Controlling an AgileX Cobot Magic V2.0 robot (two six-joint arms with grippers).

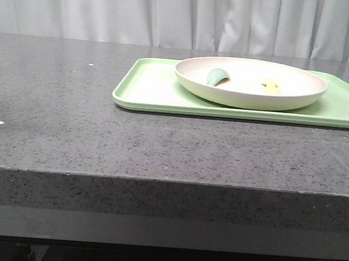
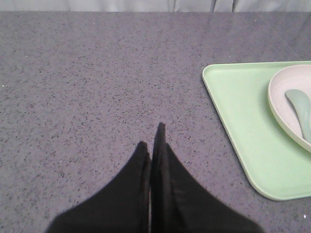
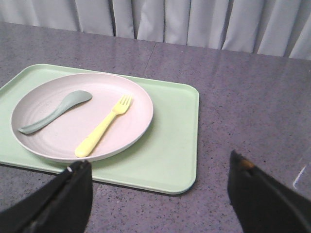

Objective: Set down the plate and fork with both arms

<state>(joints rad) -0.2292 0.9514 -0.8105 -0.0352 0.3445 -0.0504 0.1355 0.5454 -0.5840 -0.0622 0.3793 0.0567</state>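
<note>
The cream plate (image 1: 251,95) sits on a light-green tray (image 1: 147,88) at the right of the table. The pale yellow fork (image 3: 103,127) lies in the plate, beside a grey-green spoon (image 3: 54,111); the fork shows faintly in the front view (image 1: 270,84). The plate's rim also shows in the left wrist view (image 2: 282,109). My left gripper (image 2: 151,141) is shut and empty above bare table, well apart from the tray's near corner. My right gripper (image 3: 158,167) is open and empty, above the tray's near edge (image 3: 160,179), short of the plate (image 3: 136,121). Neither arm shows in the front view.
The dark speckled stone table (image 1: 72,109) has a front edge (image 1: 158,179) close to the camera. A grey curtain (image 1: 172,14) hangs behind. The tray runs off the right side of the front view.
</note>
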